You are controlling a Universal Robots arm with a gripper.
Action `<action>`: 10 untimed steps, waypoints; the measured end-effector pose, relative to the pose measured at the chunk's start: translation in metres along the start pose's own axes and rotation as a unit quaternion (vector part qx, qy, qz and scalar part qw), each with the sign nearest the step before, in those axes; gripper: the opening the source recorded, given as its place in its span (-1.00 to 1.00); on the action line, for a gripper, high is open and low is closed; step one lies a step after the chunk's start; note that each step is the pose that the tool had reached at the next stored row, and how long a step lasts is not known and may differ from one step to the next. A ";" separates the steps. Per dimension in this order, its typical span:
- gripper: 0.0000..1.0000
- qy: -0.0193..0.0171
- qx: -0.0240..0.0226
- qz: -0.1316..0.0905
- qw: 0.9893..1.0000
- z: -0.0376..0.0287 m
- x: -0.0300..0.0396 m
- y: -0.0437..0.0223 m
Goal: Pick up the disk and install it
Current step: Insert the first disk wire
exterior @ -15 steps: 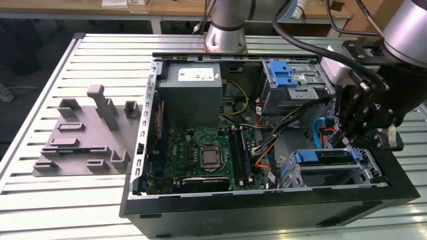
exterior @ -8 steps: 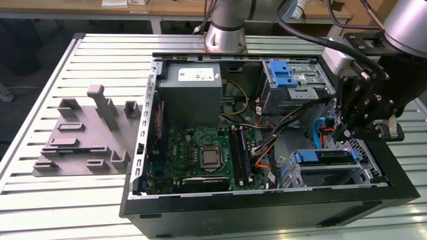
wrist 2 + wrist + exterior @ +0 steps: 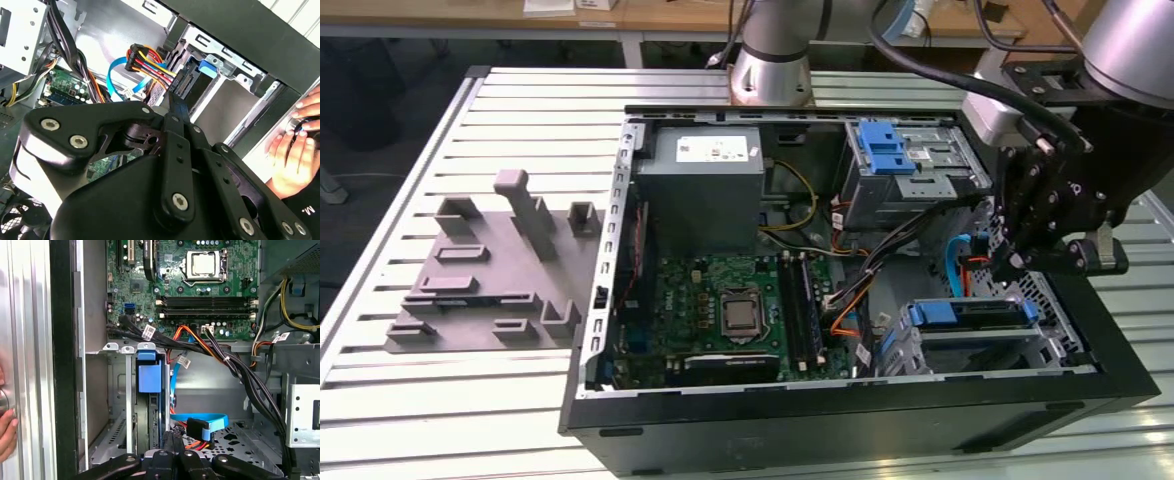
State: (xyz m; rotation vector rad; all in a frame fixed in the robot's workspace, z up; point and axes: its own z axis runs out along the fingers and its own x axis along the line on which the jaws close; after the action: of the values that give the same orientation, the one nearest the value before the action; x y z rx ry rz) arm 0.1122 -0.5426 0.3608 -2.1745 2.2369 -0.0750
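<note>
The open computer case (image 3: 854, 300) lies on its side on the slatted metal worktop (image 3: 400, 390), toward the edge on the exterior view's right. The pincer (image 3: 1014, 262) hangs inside the case near that same side, just above the lower drive cage (image 3: 987, 345). Its fingers (image 3: 176, 107) stand close together with nothing visible between them, their tips near the power connector (image 3: 185, 82) and its red and yellow wires. The disk (image 3: 149, 412) sits upright in the cage slot, blue carrier tab (image 3: 149, 371) on top, in the first wrist view. A grey fixture block (image 3: 487, 270) rests beside the case. A person's hands are at the worktop's edge, clear of the case.
</note>
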 end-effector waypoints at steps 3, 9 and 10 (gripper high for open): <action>-0.79 0.000 0.000 0.000 1.000 0.0001 -0.0001 0.0000; -0.62 0.002 0.000 0.000 1.000 0.0015 -0.0026 -0.0010; -0.62 0.002 0.000 0.000 1.000 0.0020 -0.0033 -0.0021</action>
State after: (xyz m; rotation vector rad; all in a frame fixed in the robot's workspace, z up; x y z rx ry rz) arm 0.1144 -0.5394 0.3589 -2.1764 2.2387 -0.0807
